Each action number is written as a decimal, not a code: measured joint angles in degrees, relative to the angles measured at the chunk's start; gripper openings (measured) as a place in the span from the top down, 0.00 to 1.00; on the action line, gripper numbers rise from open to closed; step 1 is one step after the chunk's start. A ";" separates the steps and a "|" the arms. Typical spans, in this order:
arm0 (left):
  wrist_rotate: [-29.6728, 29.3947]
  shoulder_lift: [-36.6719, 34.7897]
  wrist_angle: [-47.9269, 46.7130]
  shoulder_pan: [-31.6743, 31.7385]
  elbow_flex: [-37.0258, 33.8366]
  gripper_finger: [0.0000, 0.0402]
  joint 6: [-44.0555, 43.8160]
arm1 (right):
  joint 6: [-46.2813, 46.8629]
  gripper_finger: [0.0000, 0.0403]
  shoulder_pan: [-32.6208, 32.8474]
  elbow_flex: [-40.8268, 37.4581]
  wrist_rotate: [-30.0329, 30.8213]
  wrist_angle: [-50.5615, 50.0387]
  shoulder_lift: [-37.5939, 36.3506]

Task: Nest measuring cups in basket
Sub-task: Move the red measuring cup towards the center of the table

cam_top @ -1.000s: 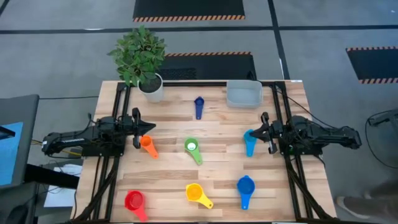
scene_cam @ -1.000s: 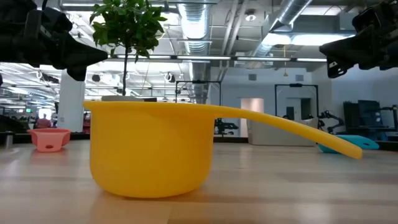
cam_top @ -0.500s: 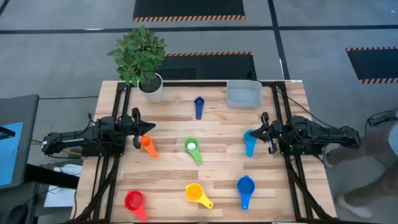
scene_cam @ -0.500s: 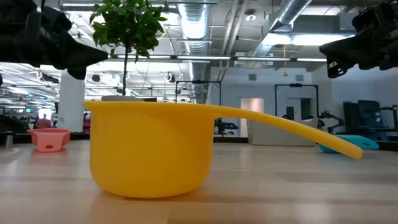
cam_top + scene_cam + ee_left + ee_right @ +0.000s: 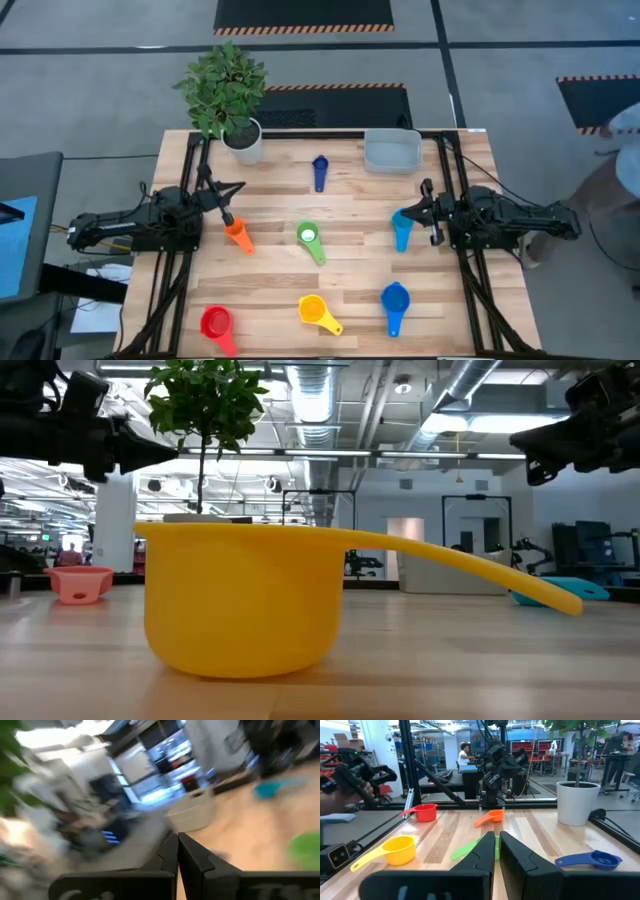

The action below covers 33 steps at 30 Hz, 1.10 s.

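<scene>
Several measuring cups lie apart on the wooden table, each on its base: red (image 5: 216, 323), orange (image 5: 237, 233), yellow (image 5: 314, 311), green (image 5: 309, 238), light blue (image 5: 401, 228), blue (image 5: 394, 299) and dark blue (image 5: 320, 169). The grey-blue basket (image 5: 392, 151) stands at the far edge, right of centre. My left gripper (image 5: 236, 188) hovers shut at the table's left side, just beyond the orange cup. My right gripper (image 5: 420, 212) hovers slightly open at the right side, beside the light blue cup. In the low view the yellow cup (image 5: 240, 600) fills the foreground.
A white pot with a green plant (image 5: 243, 140) stands at the far left corner. Black frame rails (image 5: 188, 260) run along both table sides. A person (image 5: 620, 190) stands beyond the table's right side. Bare wood lies between the cups.
My left gripper has swung its tip toward the far edge and risen a little, away from the orange cup. The cups and my right arm have stayed put. A person has come in beyond the table's right side.
</scene>
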 joint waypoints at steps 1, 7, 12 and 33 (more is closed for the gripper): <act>1.92 0.00 0.00 0.00 0.01 1.00 -5.17 | 0.00 0.87 0.00 0.00 0.00 2.00 -0.03; 10.07 0.03 0.03 -0.04 0.02 1.00 -28.00 | 3.97 0.87 0.00 0.02 2.87 8.98 -0.07; 8.25 0.00 4.03 -0.02 0.00 1.00 -35.44 | 11.91 0.87 0.00 0.02 6.47 8.86 0.06; -5.73 33.87 -4.11 -44.52 14.37 1.00 -69.62 | 19.44 0.87 -0.76 0.17 10.86 12.75 0.63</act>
